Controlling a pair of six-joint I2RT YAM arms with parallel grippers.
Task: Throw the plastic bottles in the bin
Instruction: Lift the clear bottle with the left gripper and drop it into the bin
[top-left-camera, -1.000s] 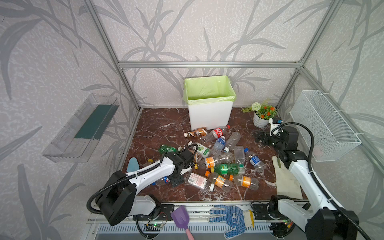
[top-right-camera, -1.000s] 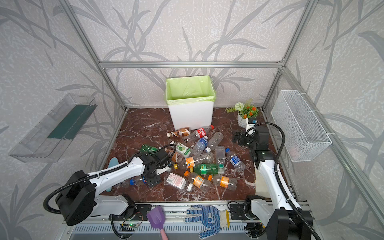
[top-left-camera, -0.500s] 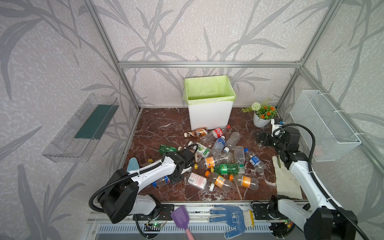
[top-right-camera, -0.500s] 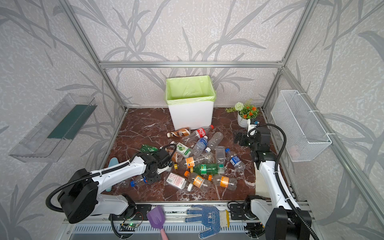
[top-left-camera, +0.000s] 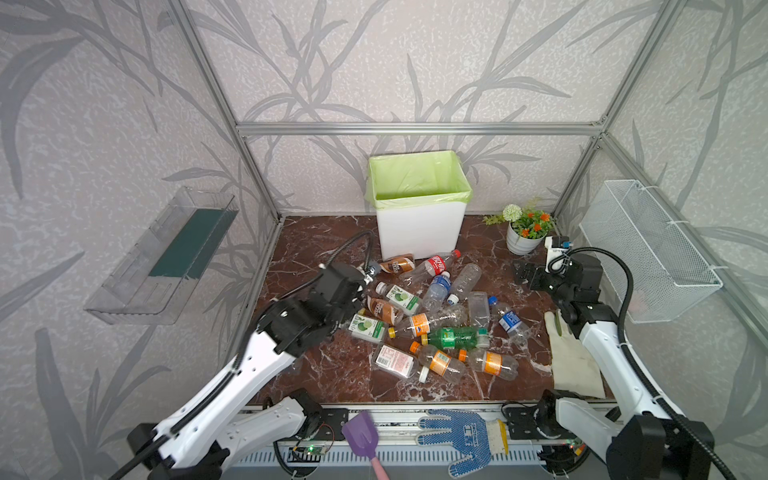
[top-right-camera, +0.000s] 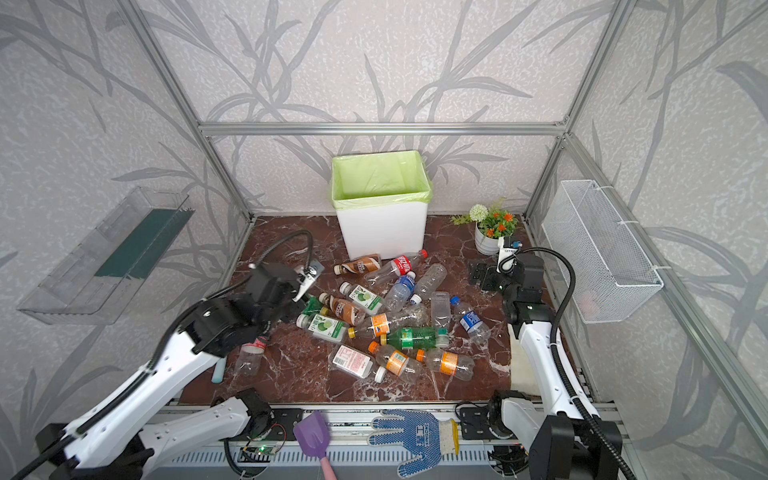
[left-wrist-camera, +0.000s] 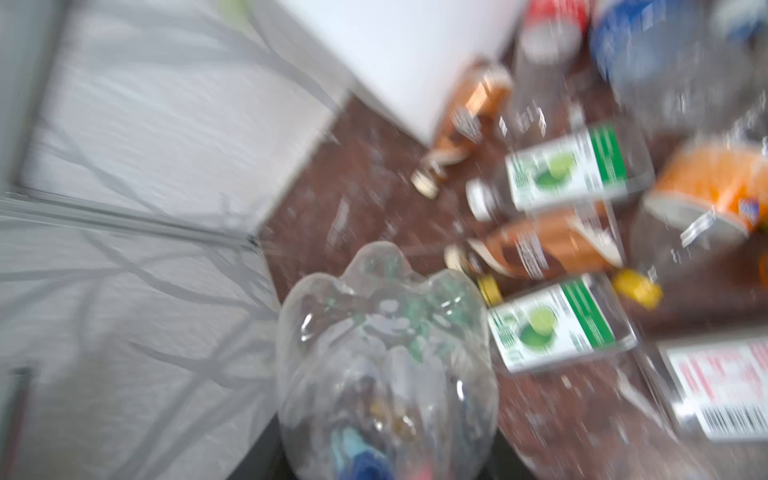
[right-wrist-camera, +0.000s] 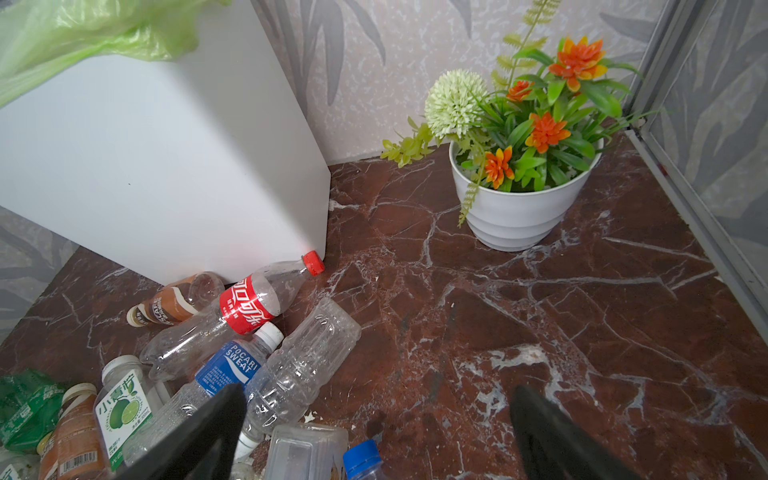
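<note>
Several plastic bottles (top-left-camera: 436, 324) lie in a pile on the marble floor in front of the bin (top-left-camera: 419, 224), which is white with a green liner. Among them are a red-labelled one (top-left-camera: 432, 264) and a green one (top-left-camera: 453, 336). My left gripper (left-wrist-camera: 386, 449) is shut on a clear bottle (left-wrist-camera: 386, 353), whose base points away from the camera in the blurred left wrist view. In both top views the raised left wrist (top-right-camera: 270, 286) hides that grip. My right gripper (right-wrist-camera: 380, 397) is open over bare floor right of the pile, seen from above as right gripper (top-left-camera: 525, 274).
A white flower pot (top-left-camera: 523, 239) stands at the back right, with a wire basket (top-left-camera: 648, 249) on the right wall. A clear shelf (top-left-camera: 166, 257) hangs on the left wall. A cream glove (top-left-camera: 573, 361) lies by the right arm. A blue glove (top-left-camera: 461, 436) and purple scoop (top-left-camera: 361, 436) lie in front.
My left gripper has shut on a clear bottle, and the left arm has risen off the floor towards the back. The right arm has barely moved.
</note>
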